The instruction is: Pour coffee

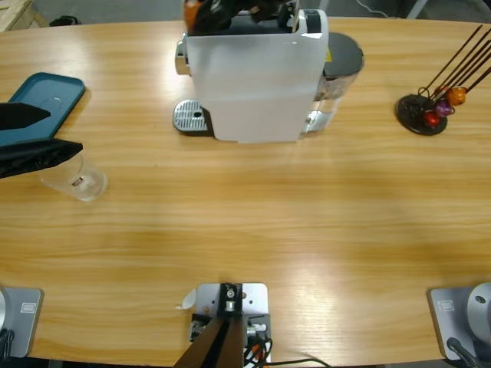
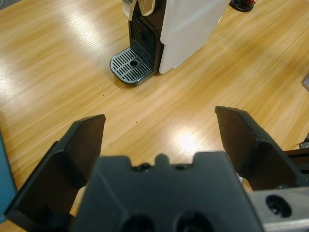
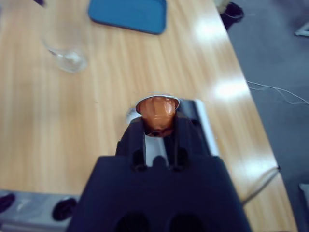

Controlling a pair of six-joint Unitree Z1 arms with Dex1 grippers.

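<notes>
High view, from the left: a blue tray (image 1: 47, 96) lay at the table's (image 1: 253, 222) left edge, and the left gripper (image 1: 34, 136) reached in beside it with its jaws spread wide, holding nothing. A clear glass (image 1: 77, 180) stood just under its lower jaw, and no coffee was in it. At the middle back stood the white coffee machine (image 1: 257, 77), its drip grate (image 1: 190, 117) bare on its left side. At its top the right gripper (image 3: 158, 126) was closed on an orange capsule (image 3: 157, 113), as the right wrist view showed. Far right, a black capsule stand (image 1: 422, 115) held a few orange and purple capsules (image 1: 445, 103).
</notes>
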